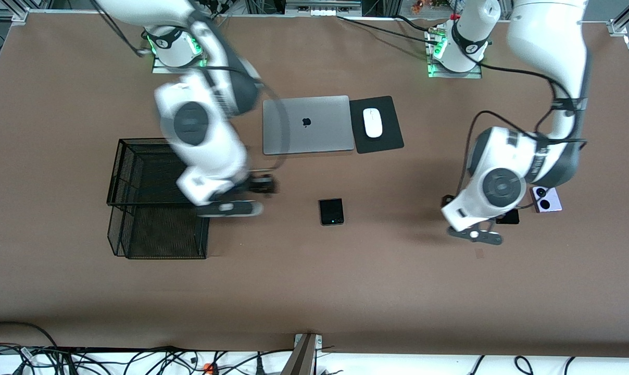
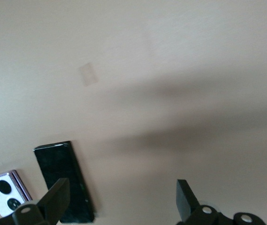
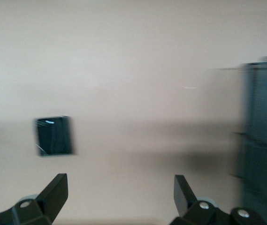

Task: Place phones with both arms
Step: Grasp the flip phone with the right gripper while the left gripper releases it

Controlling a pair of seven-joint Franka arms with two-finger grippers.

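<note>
We see both arms up over the brown table with nothing in hand. The right gripper has its fingers spread wide and empty, hanging over the bare table between the black mesh basket and the small black flip phone, which lies alone near the table's middle, nearer the front camera than the silver laptop. The left gripper is just as wide and holds nothing; it hangs over the longer black slab phone, with the lilac-white phone lying just beside that slab toward the left arm's end of the table.

What worries us most is the left side. The two phones there lie close together, so a finger coming down on the slab may catch or nudge the lilac-white one, or straddle both. The slab also lies flat, so the fingertips could slide off its thin edges. On the right, the arm shows blurred, probably from quick movement, and a hasty approach could push the flip phone instead of pinching it.

From the front camera, the left arm's wrist covers nearly all of the slab phone, leaving only a dark corner. The right wrist view cuts the basket off at its edge, and the white mouse on its black pad appears only from the front.
</note>
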